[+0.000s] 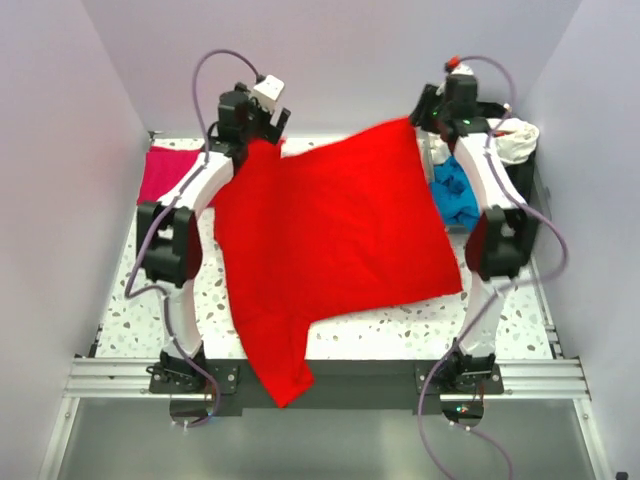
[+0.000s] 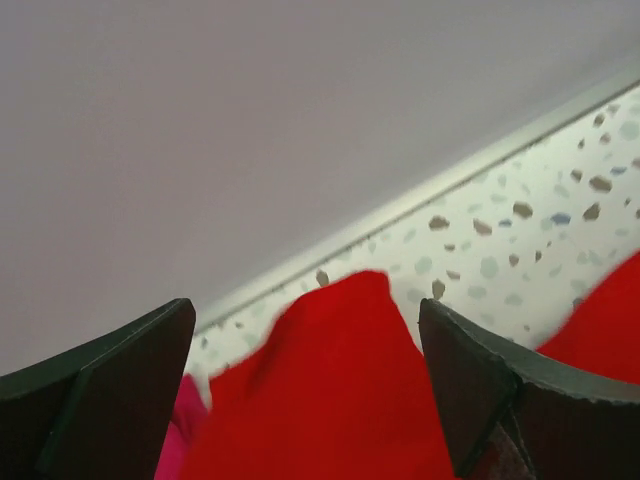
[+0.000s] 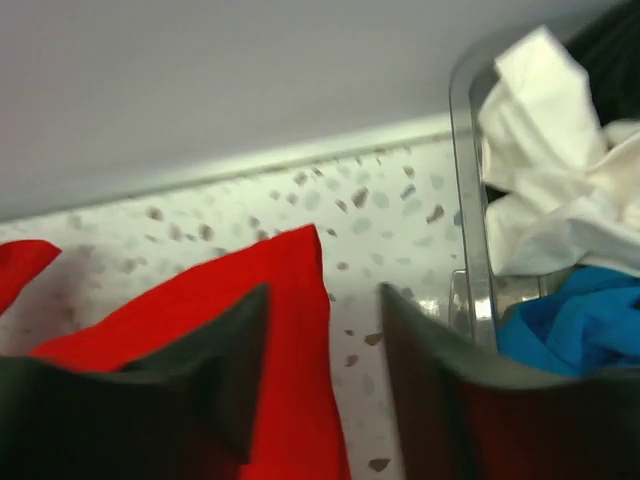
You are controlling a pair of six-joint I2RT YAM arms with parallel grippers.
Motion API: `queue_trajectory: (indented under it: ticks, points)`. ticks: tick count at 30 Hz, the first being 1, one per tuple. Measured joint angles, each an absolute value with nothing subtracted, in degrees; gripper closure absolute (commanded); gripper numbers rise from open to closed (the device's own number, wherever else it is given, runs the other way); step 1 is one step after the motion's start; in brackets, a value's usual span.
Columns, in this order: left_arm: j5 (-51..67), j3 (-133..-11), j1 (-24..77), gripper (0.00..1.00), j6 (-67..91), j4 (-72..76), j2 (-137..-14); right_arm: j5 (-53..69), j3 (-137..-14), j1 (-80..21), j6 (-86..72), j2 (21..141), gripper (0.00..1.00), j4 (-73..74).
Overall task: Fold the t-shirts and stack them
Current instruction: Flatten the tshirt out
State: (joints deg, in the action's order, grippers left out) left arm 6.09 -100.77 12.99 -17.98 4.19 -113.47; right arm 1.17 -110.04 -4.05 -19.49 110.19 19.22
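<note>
The large red t-shirt (image 1: 330,230) lies spread across the table, and one sleeve hangs over the near edge. My left gripper (image 1: 252,138) is at its far left corner. In the left wrist view my left gripper (image 2: 305,365) is open, with the red cloth (image 2: 330,410) lying between the fingers. My right gripper (image 1: 428,122) is at the far right corner. It is open (image 3: 325,300), with the shirt's corner (image 3: 290,270) beside the left finger. A magenta t-shirt (image 1: 160,175) lies folded at the far left. Blue (image 1: 455,195) and white (image 1: 515,140) shirts lie in the bin at the right.
A clear plastic bin (image 3: 465,170) stands at the far right and holds the white (image 3: 550,180), blue (image 3: 580,320) and black (image 3: 610,40) shirts. The back wall runs close behind both grippers. The magenta shirt (image 2: 180,430) shows by my left finger.
</note>
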Motion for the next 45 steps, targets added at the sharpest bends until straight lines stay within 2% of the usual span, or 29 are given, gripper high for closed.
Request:
queue_trajectory:
  ticks: [1,2,3,6,14,19,24,29,37,45]
  points:
    - [4.99,-100.77,13.06,0.0,-16.73,3.97,-115.66,0.99,-114.06,-4.05,-19.18,116.03,0.13,21.39]
    - [3.86,-100.73,13.19,0.0,-15.68,3.57,-117.54,0.91,-117.91,-4.08,-19.38,122.02,0.04,23.33]
    - [2.55,-100.42,13.37,0.0,-14.96,3.22,-118.34,0.73,-119.66,-4.12,-19.2,126.06,0.01,25.06]
    - [0.36,-98.67,14.2,0.0,-13.39,2.48,-116.62,0.27,-116.77,-4.47,-18.87,128.51,0.01,29.63]
    - [-2.44,-90.06,16.27,0.0,-7.66,-3.14,-99.29,-0.03,-97.54,-9.1,-17.82,106.08,0.02,26.2]
    - [-7.88,-86.39,16.1,0.0,-0.58,-8.38,-95.29,4.69,-91.98,-16.93,-17.45,99.77,0.02,21.08]
    - [-10.33,-80.6,15.84,0.0,5.93,-14.9,-97.78,10.22,-90.7,-24.1,-17.37,106.74,0.03,18.59]
    - [-10.63,-73.3,15.16,0.0,11.09,-17.93,-99.55,10.41,-90.74,-26.96,-16.86,115.94,0.03,19.09]
    - [-9.67,-69.93,14.26,0.0,14.04,-17.8,-101.95,4.89,-91.81,-27.99,-16.36,121.8,0.03,20.14]
    - [-9.58,-69.84,13.63,0.0,15.38,-17.28,-109.8,-0.67,-92.82,-27.86,-16.03,124.01,0.03,22.06]
